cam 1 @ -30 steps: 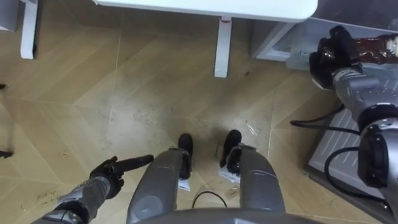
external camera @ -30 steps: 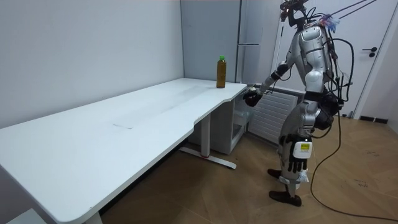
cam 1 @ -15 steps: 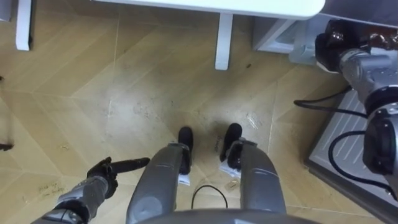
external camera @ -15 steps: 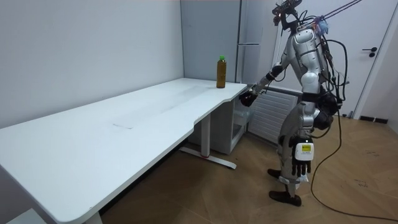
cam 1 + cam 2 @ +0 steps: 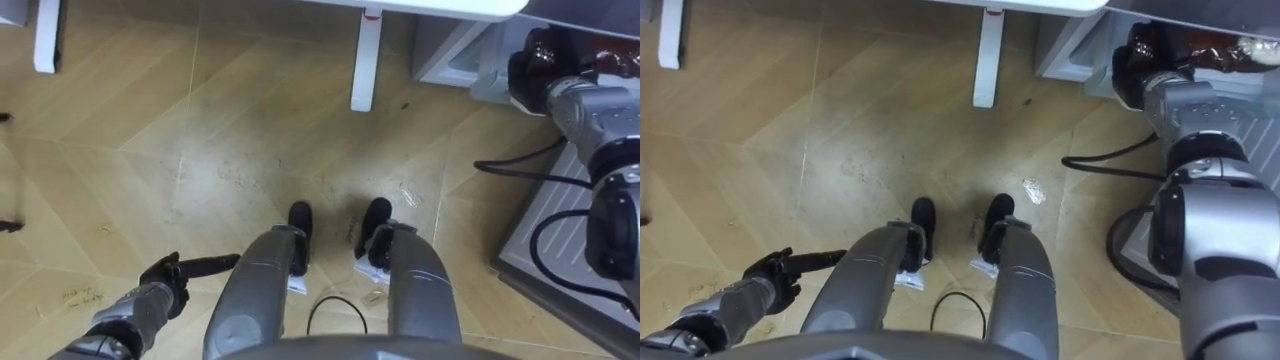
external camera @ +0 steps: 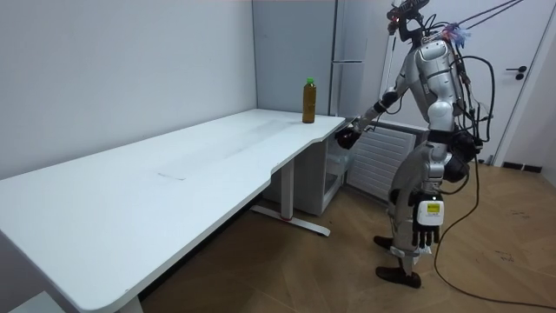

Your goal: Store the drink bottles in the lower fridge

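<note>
My right hand (image 5: 533, 76) is stretched forward at the upper right, shut on a brown drink bottle (image 5: 603, 64) that lies sideways in its grasp; the hand (image 5: 1137, 62) and the bottle (image 5: 1218, 52) also appear in the right eye view. In the room view this hand (image 6: 347, 136) is held low beside the table's corner, in front of the tall grey fridge (image 6: 354, 52). A second bottle with a green cap (image 6: 308, 101) stands on the white table (image 6: 174, 174) near that corner. My left hand (image 5: 172, 276) hangs by my left leg, open and holding nothing.
I stand on the wooden floor in front of the table's end and the fridge. A white table leg (image 5: 364, 60) rises ahead of my feet. A grey ribbed panel (image 5: 560, 235) lies low at my right, with a dark cable across it. A door (image 6: 530, 96) is behind me.
The eye view has shifted a little. My right hand keeps the brown bottle near the fridge, and my left hand has swung slightly by my leg.
</note>
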Robot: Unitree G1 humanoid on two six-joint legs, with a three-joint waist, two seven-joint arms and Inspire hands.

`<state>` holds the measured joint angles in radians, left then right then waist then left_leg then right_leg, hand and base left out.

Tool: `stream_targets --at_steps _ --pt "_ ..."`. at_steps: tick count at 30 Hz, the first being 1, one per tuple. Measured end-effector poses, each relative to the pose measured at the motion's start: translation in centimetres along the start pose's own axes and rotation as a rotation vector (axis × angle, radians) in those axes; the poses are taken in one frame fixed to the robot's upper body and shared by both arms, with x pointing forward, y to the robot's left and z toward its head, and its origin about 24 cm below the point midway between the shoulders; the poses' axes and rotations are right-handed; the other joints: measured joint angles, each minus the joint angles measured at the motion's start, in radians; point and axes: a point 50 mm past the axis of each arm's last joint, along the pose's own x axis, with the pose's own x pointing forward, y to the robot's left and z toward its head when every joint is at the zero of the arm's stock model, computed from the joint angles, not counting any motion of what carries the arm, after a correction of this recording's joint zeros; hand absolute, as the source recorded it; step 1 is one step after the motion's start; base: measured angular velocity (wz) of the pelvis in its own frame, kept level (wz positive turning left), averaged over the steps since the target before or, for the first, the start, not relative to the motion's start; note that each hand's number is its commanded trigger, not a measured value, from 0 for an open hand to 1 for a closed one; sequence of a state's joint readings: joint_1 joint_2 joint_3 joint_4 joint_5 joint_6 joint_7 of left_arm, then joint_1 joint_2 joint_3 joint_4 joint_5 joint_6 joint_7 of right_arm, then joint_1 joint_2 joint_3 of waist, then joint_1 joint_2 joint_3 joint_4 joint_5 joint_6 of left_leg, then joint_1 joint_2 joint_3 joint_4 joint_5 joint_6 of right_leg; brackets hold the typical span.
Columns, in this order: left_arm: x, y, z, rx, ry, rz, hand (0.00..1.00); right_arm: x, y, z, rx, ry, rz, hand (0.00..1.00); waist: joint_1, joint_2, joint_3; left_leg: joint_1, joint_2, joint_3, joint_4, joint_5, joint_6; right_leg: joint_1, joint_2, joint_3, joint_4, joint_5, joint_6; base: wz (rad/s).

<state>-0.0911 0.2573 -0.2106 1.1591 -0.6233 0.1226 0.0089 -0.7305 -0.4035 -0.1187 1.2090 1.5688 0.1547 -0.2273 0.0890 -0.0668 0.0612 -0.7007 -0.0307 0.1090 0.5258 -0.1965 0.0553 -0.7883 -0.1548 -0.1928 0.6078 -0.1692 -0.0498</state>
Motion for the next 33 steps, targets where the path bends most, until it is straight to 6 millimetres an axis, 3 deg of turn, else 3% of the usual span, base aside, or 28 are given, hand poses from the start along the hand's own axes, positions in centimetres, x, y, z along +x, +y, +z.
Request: stream_targets --at_steps 9,33 --pt "-0.1 0.5 0.2 0.004 -0.004 0.012 0.00 0.1 -0.8 -0.2 -0.041 0.012 -0.029 0.00 0.000 -0.025 0.0009 -0.002 0.000 -0.002 0.016 0.000 0.000 0.007 -0.004 -0.009 0.002 -0.001 0.001 0.01" --pt "-0.1 0.6 0.2 0.005 0.001 -0.006 0.00 0.1 -1.1 0.3 -0.109 -0.004 -0.015 0.00 0.003 -0.023 -0.0001 0.013 0.003 -0.001 0.014 -0.001 0.001 0.023 0.002 -0.011 -0.001 0.004 0.000 0.00"
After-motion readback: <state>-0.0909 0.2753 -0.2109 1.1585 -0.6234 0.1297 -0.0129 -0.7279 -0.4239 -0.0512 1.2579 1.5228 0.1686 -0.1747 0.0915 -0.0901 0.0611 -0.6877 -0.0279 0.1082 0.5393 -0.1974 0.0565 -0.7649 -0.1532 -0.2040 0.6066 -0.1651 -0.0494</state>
